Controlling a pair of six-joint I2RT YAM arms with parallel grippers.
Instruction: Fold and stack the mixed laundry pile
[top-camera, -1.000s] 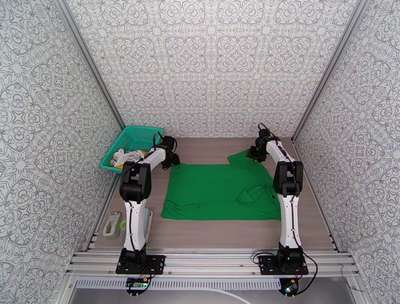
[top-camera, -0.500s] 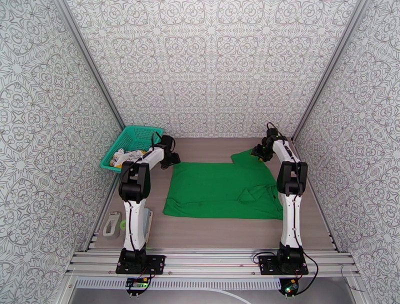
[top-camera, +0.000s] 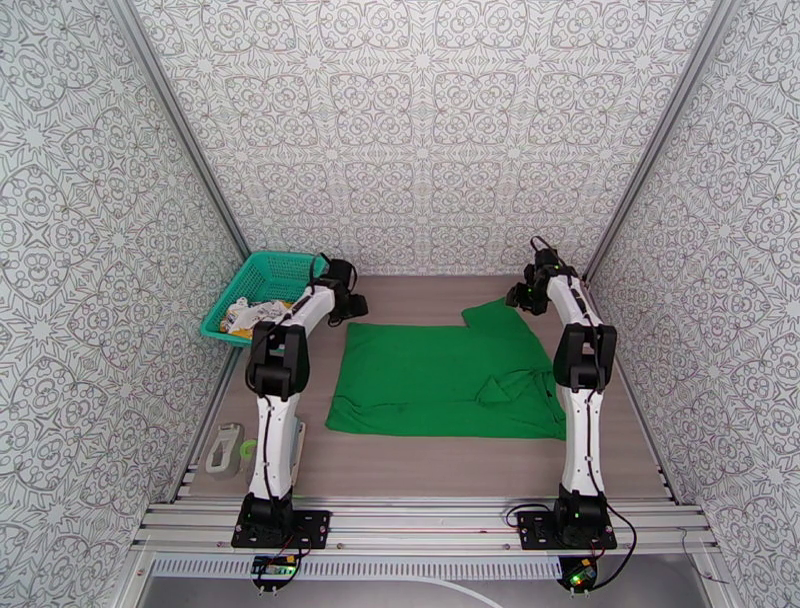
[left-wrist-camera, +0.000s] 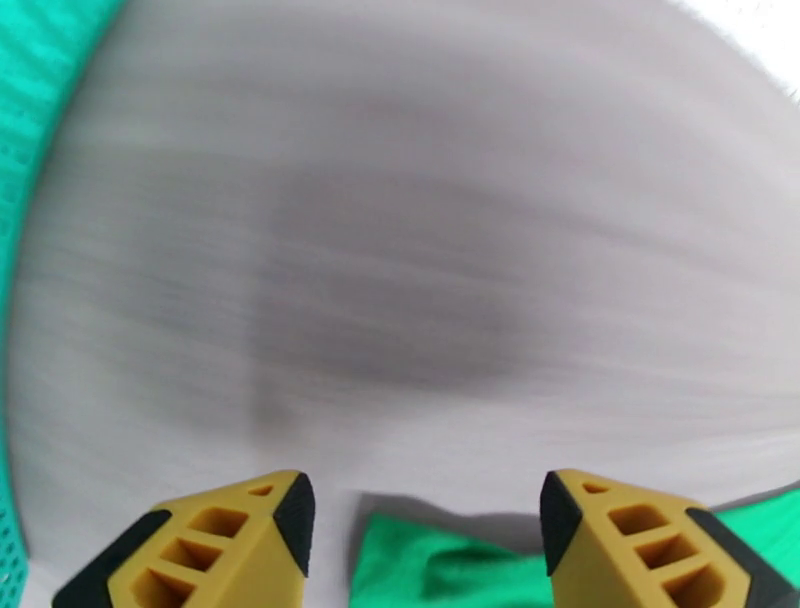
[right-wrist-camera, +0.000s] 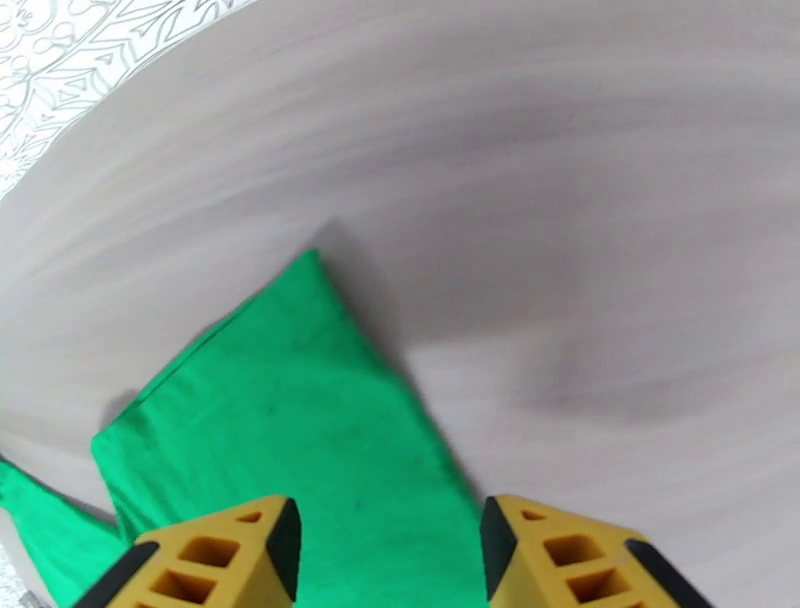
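**Both hands open and empty at the far corners of the green shirt**

You have the green shirt (top-camera: 440, 375) lying spread out on the table (top-camera: 420, 465), between the two arms. Most of it lies flat. There is a bunched fold near its right edge, and one sleeve (top-camera: 495, 312) sticks out at the far right corner.

Your left hand (top-camera: 352, 304) sits just past the shirt's far left corner, close to the basket (top-camera: 262, 268). From the left wrist, the left hand (left-wrist-camera: 425, 510) has its fingers spread wide with nothing between them. Bare table lies below, with a strip of green cloth (left-wrist-camera: 440, 570) at the bottom edge of that view.

Your right hand (top-camera: 518, 296) is just beyond the tip of the sleeve, at the far right of the table. From the right wrist, the right hand (right-wrist-camera: 385, 540) is also parted, a little narrower than the left, and holds nothing. The sleeve (right-wrist-camera: 290, 440) lies flat on the table beneath it, apart from the fingers.

The white printed garment (top-camera: 250, 313) lies crumpled in the basket at the far left of the table, well apart from the shirt.
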